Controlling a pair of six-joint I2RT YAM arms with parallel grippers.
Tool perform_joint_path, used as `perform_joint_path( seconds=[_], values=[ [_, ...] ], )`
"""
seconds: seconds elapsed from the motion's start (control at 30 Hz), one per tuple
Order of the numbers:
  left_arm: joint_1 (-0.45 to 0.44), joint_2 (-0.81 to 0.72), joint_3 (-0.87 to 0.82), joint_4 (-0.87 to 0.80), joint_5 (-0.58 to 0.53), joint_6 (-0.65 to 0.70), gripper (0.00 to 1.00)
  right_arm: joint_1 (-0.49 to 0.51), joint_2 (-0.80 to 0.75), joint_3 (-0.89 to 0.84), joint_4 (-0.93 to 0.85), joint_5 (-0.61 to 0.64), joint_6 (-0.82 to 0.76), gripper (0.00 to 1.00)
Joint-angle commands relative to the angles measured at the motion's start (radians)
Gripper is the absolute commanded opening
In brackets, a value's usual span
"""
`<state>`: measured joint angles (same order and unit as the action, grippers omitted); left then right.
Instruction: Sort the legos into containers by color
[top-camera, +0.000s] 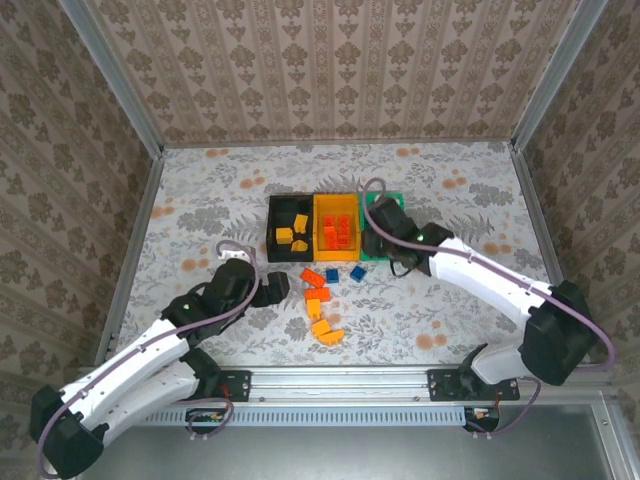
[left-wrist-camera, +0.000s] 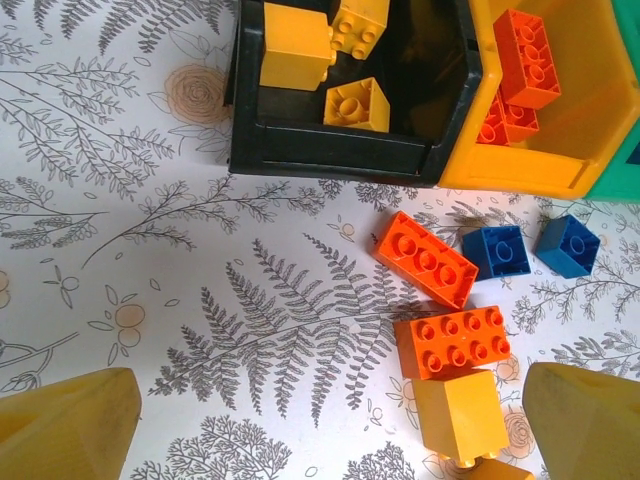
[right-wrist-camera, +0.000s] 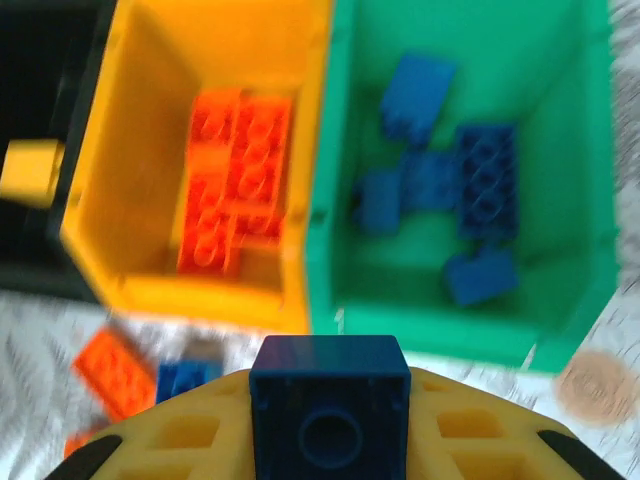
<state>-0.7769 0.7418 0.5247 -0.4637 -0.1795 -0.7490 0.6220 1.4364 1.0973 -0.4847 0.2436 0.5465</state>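
Currently held: blue brick (right-wrist-camera: 330, 395), pinched in right gripper (right-wrist-camera: 330, 432)
Green bin (right-wrist-camera: 572, 230): just ahead of and below that gripper, slightly right
Left gripper (left-wrist-camera: 325, 425): spread wide, empty

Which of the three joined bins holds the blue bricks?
The green bin, at the right end of the row. The orange bin in the middle holds red-orange bricks, and the black bin holds yellow bricks.

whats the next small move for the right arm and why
Probably ease the right gripper forward over the green bin, then open: it is shut on a blue brick just short of the near wall, and other blue bricks lie inside.
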Motion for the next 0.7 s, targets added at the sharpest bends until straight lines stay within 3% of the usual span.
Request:
perform_joint_path(
  seconds=[0.0, 0.2, 0.33, 0.4, 0.67],
  values=[
    [0.007, 0.012, -0.009, 0.018, 0.032, 0.020, 0.99, -0.058, 0.123, 0.076, -0.011, 0.047, -0.021, 0.26],
    [0.007, 0.038, -0.018, 0.041, 0.066, 0.029, 0.97, -0.111, 0.304, 0.199, -0.037, 0.069, -0.010, 0.32],
    [0.007, 0.077, -0.012, 0.060, 0.096, 0.052, 0.97, -0.114, 0.334, 0.239, -0.038, 0.064, -0.014, 0.60],
    [0.005, 0.107, -0.007, 0.073, 0.115, 0.062, 0.97, -0.112, 0.307, 0.231, -0.026, 0.049, -0.016, 0.69],
    [-0.109, 0.337, 0.009, 0.207, 0.143, 0.049, 0.94, -0.090, 0.151, 0.096, 0.029, 0.010, 0.005, 0.75]
  ],
)
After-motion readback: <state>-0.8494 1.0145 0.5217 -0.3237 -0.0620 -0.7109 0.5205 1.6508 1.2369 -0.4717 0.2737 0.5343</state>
